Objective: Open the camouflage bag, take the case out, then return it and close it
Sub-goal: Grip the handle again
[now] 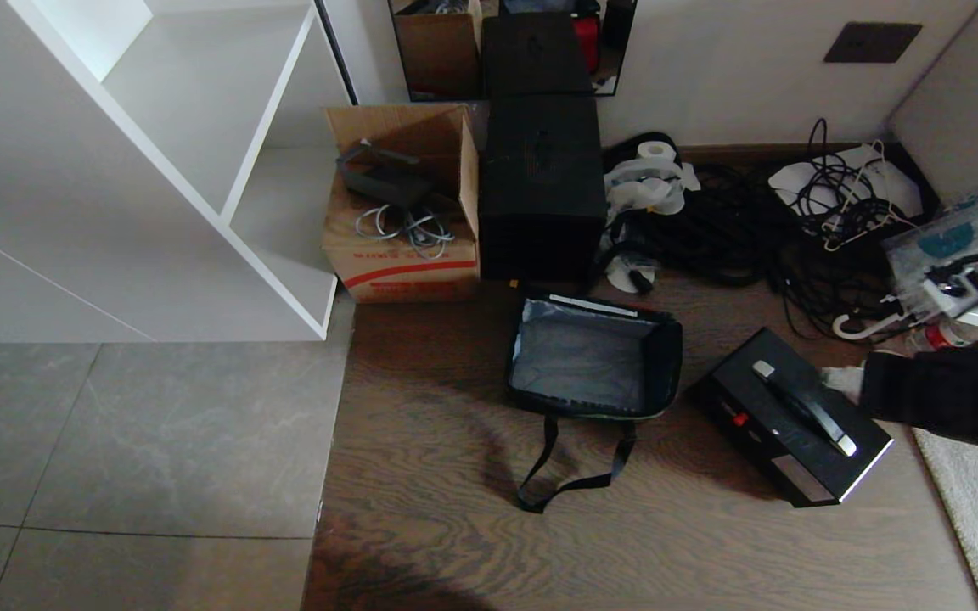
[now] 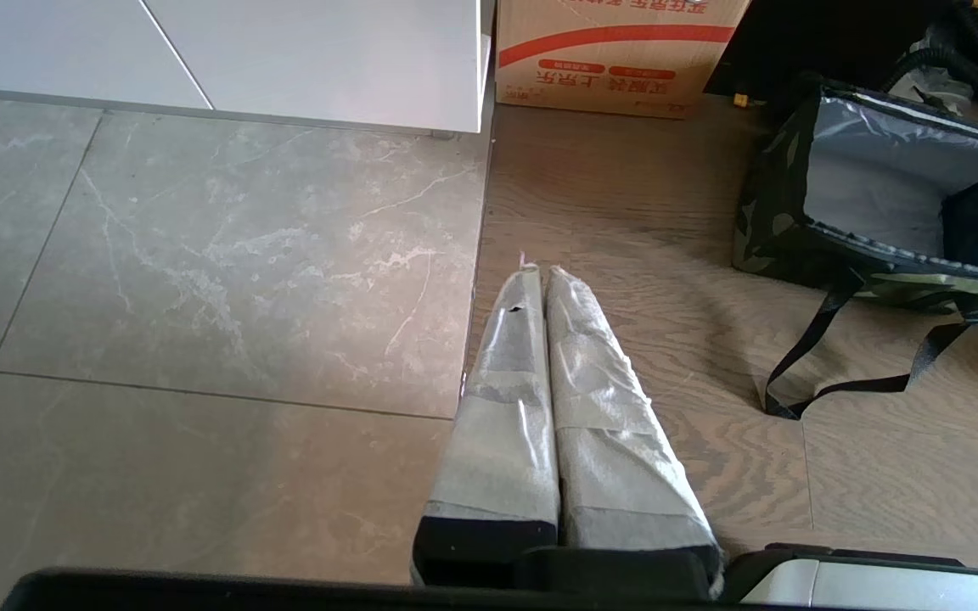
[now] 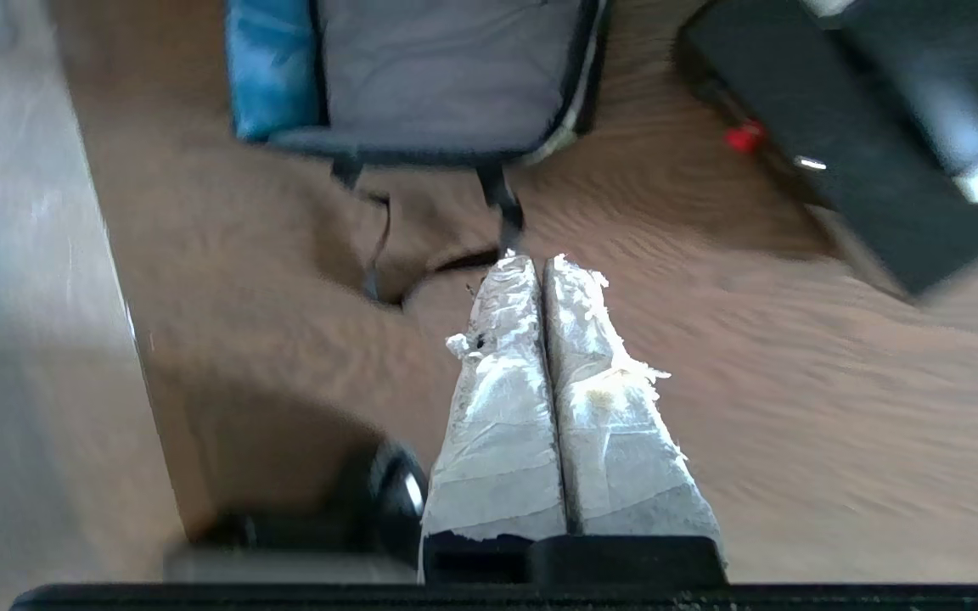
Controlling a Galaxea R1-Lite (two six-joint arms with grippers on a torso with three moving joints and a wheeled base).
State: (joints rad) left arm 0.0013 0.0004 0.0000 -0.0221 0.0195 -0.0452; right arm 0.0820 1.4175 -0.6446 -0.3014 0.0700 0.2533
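Against the far wall a brown cardboard box [image 1: 404, 246] with a red stripe stands open, grey cables [image 1: 408, 229] and a dark object lying in it. Touching its side is a tall plain black box [image 1: 540, 187]. Beyond that, a heap of black cords [image 1: 727, 229] sprawls over the wooden floor [image 1: 455, 441], with a roll of white tape [image 1: 654, 153] resting on top. A white shelf unit [image 1: 226, 153] stands on the grey tiles [image 1: 132, 441]. A pale rug [image 1: 977, 509] edges the wood.

wood floor [image 1: 455, 560] | on it – camouflage bag [image 1: 595, 356], case [image 1: 799, 420], cardboard box [image 1: 404, 246], tall black box [image 1: 542, 187]
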